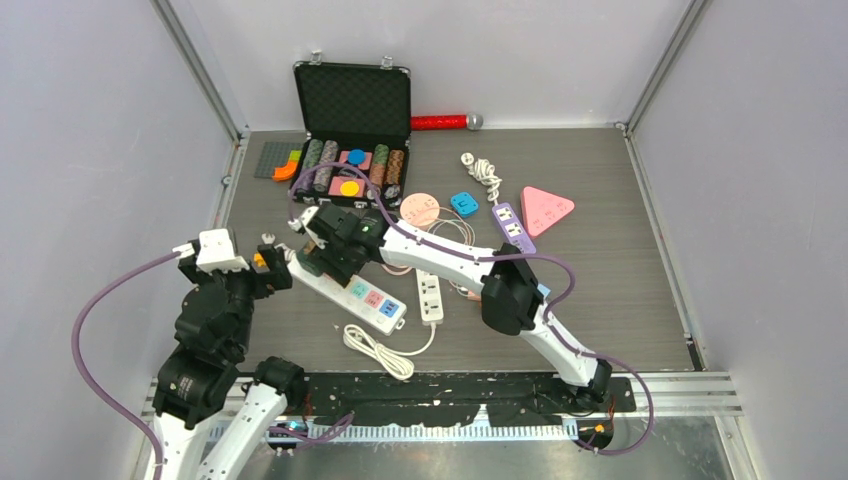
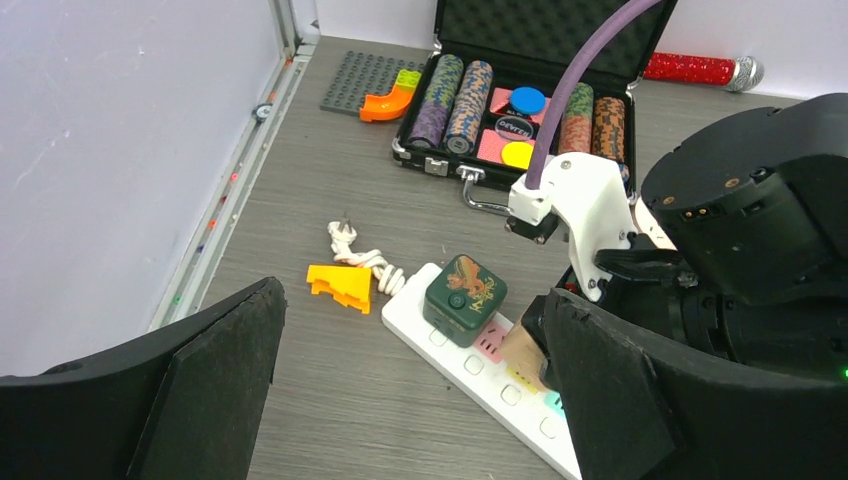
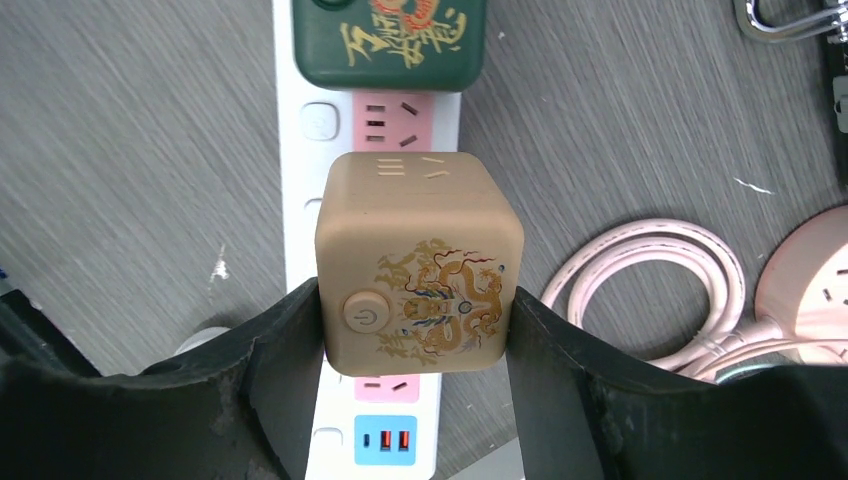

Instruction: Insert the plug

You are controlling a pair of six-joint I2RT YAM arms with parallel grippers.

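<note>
Right claw (image 3: 416,330) grips a tan cube plug (image 3: 420,240) printed with a gold dragon; left claw (image 2: 400,400) gapes empty.

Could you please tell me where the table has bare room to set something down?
Bare: the whole right side beyond the pink triangle, and the left edge by the grey baseplate. Crowded: the middle, around the white power strip and chip case.

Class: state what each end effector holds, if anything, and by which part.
The right end effector grips the tan cube plug by its two opposite side faces, over the white power strip. The left end effector stands open, holding nothing.
</note>
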